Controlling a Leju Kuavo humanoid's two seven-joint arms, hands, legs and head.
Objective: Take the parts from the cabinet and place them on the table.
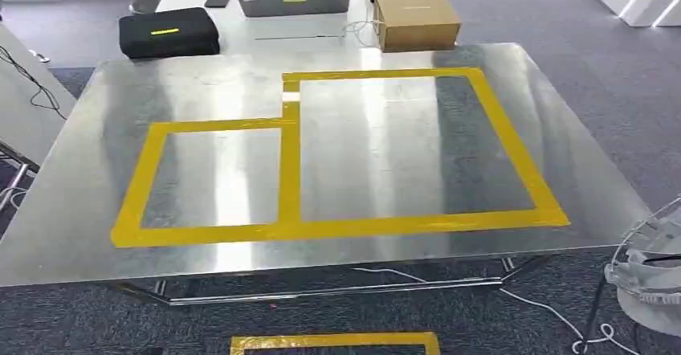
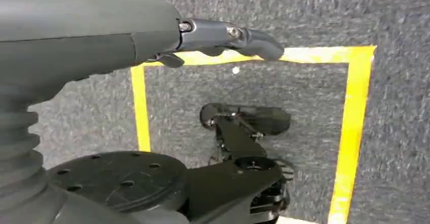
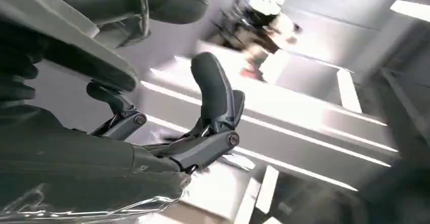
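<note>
Basically at square one here: the taped metal surface (image 1: pixel 337 162) has no parts on it, my left robot hand (image 2: pixel 223 39) and right robot hand (image 3: pixel 203 127) hold nothing, fingers apart, cabinet nowhere in view.

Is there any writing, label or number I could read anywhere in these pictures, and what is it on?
No text can be read.
Black case: a yellow label, too small to read.
Laptop: a yellowish mark on its lid, blurred.
Cardboard box: faint print on top, too small to read.
Yellow tape on the metal table: plain, unmarked.
</note>
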